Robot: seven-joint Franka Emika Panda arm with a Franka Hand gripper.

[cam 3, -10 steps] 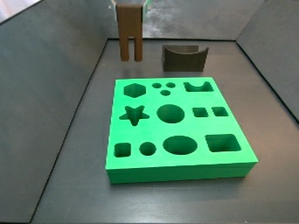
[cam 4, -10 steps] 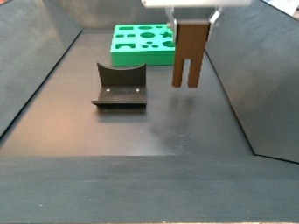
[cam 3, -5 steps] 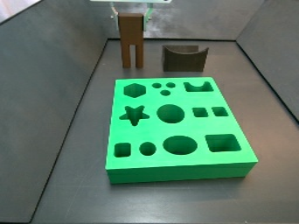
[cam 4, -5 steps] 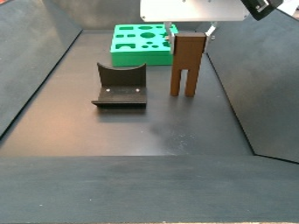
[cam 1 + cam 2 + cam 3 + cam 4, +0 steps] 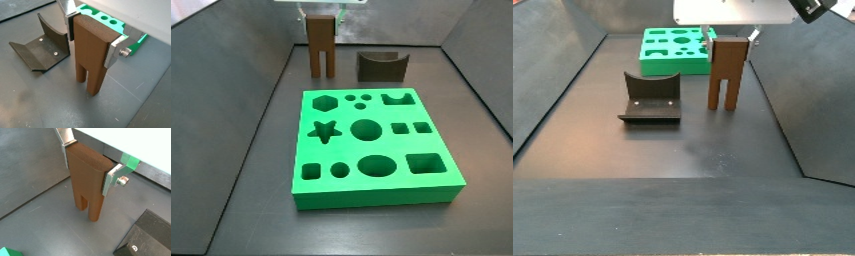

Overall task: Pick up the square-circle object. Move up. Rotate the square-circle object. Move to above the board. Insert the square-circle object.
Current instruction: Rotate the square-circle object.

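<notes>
Your end effector (image 5: 90,35) clamps the square-circle object's (image 5: 91,55) top, legs seemingly touching floor; board (image 5: 374,144) at 6 o'clock.

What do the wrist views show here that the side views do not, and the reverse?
Only the wrist views show up close the hand's silver fingers flanking the top of the square-circle object, and a screw in the fixture.

Only the side views show the whole board with its star, hexagon, round and square holes, and how the fixture stands apart from the block.

Both show the brown block upright with two legs at the dark floor, the hand at its top.
</notes>
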